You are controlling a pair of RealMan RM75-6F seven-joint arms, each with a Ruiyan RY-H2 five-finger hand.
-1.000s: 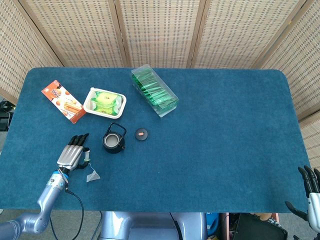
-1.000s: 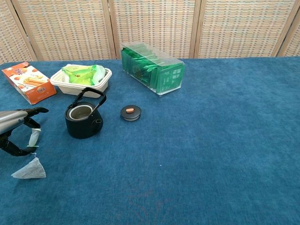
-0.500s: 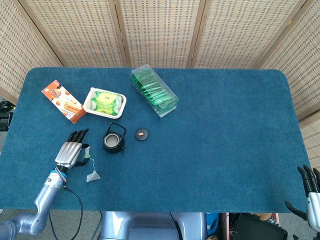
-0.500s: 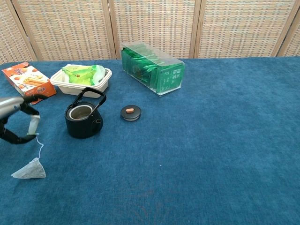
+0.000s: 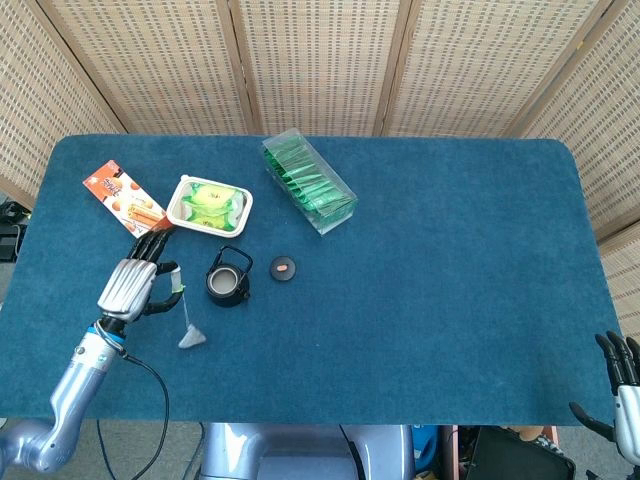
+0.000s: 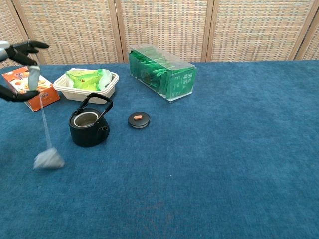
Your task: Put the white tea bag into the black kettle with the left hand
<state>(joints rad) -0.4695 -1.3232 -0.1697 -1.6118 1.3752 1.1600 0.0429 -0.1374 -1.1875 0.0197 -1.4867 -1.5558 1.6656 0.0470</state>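
The left hand (image 5: 128, 287) pinches the paper tag of the white tea bag (image 5: 190, 338) between thumb and fingers, at the left of the head view and the upper left corner of the chest view. 1 second ago the hand sat low, just above the blue table (image 5: 450, 300), with the bag lying flat on the cloth; half a second ago it had begun to climb and the string was drawing taut. The hand is higher now, its fingertips level with the orange snack box (image 6: 31, 88) in the chest view, and the bag hangs on a straight string, blurred, lower left of the black kettle (image 6: 88, 124) and apart from it. In the head view the bag has shifted right, closer to the kettle.

The kettle stands open with its handle up, its round lid (image 6: 139, 119) lying on the cloth just to its right. Behind it sit the white tray of green packets (image 6: 87, 82) and the clear box of green tea sachets (image 6: 162, 73), all unmoved.

The right hand (image 5: 622, 385) shows only at the lower right corner of the head view, fingers spread and holding nothing, as before.
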